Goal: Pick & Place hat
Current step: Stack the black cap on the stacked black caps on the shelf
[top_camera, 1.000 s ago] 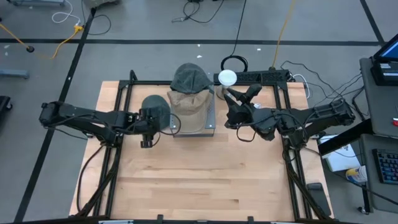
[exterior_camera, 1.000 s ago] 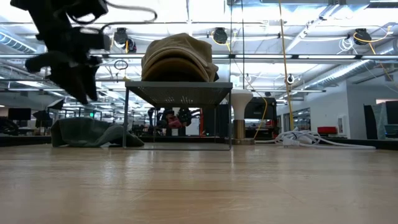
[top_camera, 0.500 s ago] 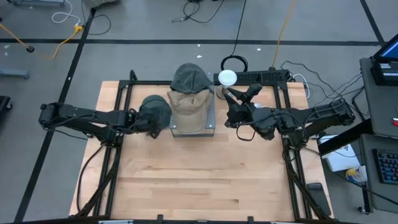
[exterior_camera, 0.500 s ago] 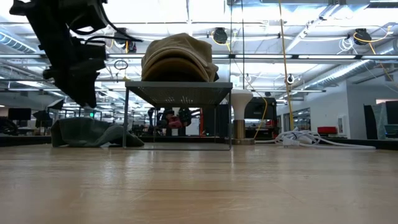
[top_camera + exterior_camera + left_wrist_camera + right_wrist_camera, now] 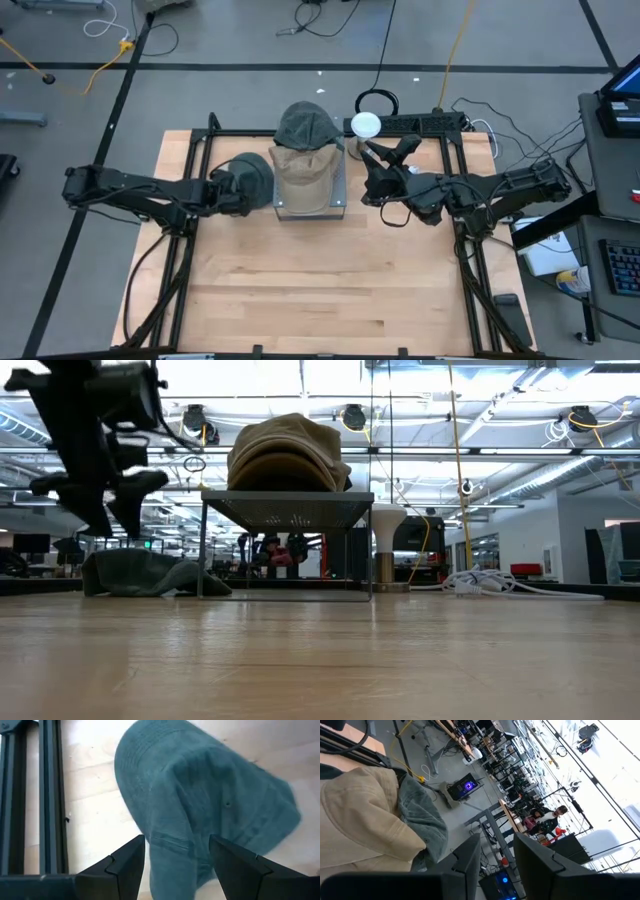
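A dark green hat [image 5: 210, 805] lies on the table left of the metal stand [image 5: 338, 195]; it also shows in the high view [image 5: 254, 176] and the low view [image 5: 150, 572]. My left gripper [image 5: 175, 870] hovers open just above the hat's near-left edge, one finger to each side, pointing steeply down [image 5: 112, 525]. A tan hat [image 5: 303, 170] sits on the stand, and a grey-green hat [image 5: 305, 125] lies behind it. My right gripper [image 5: 388, 150] waits high up, right of the stand, open and with nothing between its fingers [image 5: 497, 855].
The stand [image 5: 285, 500] rises on thin legs at the table's far middle. A white lamp-like post [image 5: 365, 125] and cables [image 5: 500, 585] stand at the far right. Black frame rails [image 5: 50, 795] run along the table's sides. Bare wood [image 5: 320, 290] fills the near half.
My left gripper has rolled about its own pointing line, so in the low view its two fingers now stand side by side. It has also sunk a little toward the dark green hat. The hat has not moved.
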Robot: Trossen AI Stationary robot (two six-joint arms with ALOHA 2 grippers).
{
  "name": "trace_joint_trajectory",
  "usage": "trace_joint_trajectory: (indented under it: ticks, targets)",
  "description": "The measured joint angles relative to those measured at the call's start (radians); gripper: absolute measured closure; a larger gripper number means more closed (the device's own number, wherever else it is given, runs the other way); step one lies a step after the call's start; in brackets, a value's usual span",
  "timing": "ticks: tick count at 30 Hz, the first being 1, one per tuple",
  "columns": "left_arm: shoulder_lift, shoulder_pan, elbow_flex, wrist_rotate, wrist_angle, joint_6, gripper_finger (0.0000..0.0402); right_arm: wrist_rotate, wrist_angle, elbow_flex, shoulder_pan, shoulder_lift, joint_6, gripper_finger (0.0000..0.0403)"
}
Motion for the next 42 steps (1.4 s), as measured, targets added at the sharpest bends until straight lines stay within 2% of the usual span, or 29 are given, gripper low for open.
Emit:
trace_joint_trajectory:
  ticks: [7,11,14,21,26,31,37,42]
  targets:
    - [0.040,0.022,-0.108,0.025,0.074,-0.051,0.0176,-0.001,0.000,0.000,0.000,0.000,0.000,0.0293]
    - [0.039,0.034,-0.121,0.027,0.105,-0.047,0.0184,-0.001,0.000,0.000,0.000,0.000,0.000,0.0293]
    - [0.039,0.048,-0.121,0.065,0.131,-0.006,0.0223,-0.002,0.000,0.000,0.000,0.000,0.000,0.0293]
    - [0.039,0.083,-0.121,0.127,0.154,0.045,0.0382,-0.096,0.000,0.000,0.006,0.000,0.000,0.0293]
    - [0.028,0.101,-0.113,0.158,0.153,0.042,0.0389,-0.115,0.000,0.000,0.016,0.000,-0.021,0.0293]
    - [-0.027,0.097,-0.013,0.148,0.077,0.053,0.0394,-0.131,0.000,0.000,0.015,0.000,-0.030,0.0293]
    - [-0.082,0.098,0.199,0.051,-0.174,0.064,0.0396,-0.131,0.000,0.000,0.015,0.000,-0.029,0.0293]
    - [-0.090,0.098,0.380,0.014,-0.298,0.110,0.0396,-0.132,0.000,0.000,0.015,0.000,-0.027,0.0293]
